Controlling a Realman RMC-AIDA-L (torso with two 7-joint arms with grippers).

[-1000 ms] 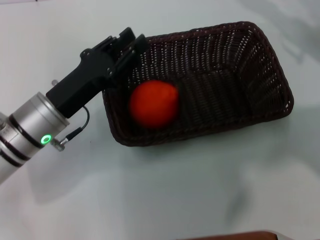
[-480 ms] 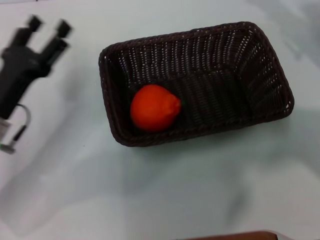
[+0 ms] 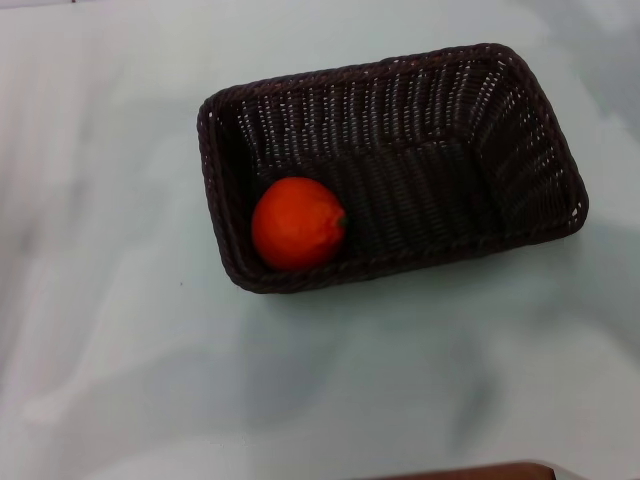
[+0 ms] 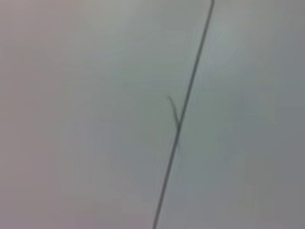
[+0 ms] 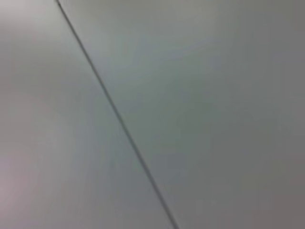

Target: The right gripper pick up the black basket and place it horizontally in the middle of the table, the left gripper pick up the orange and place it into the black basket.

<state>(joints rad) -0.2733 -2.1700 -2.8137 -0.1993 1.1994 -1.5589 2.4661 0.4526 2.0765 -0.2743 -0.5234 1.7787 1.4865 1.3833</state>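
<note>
Since the earlier frames, the left gripper has pulled away from the basket's left end and gone out of the head view altogether; half a second ago it was near the bench's far left corner, and now it appears nowhere. The orange has also settled slightly leftward inside the basket.

The black basket (image 3: 455,150) lies flat on the white bench (image 3: 120,360), its long side running roughly left to right, with the right end angled a little toward the far edge. It sits in the middle of the bench, somewhat toward the far edge.

The orange (image 3: 297,223) rests on the basket's floor in the near left corner, touching or almost touching the woven near wall. Its small dark stem nub points toward the right.

Neither gripper shows in the head view. The state of the fingers of either gripper cannot be told. The left wrist view shows only a pale surface crossed by a thin dark line (image 4: 183,114). The right wrist view shows a similar pale surface with one thin dark diagonal line (image 5: 116,114).

A narrow brown strip (image 3: 470,470) shows at the bench's near edge.
</note>
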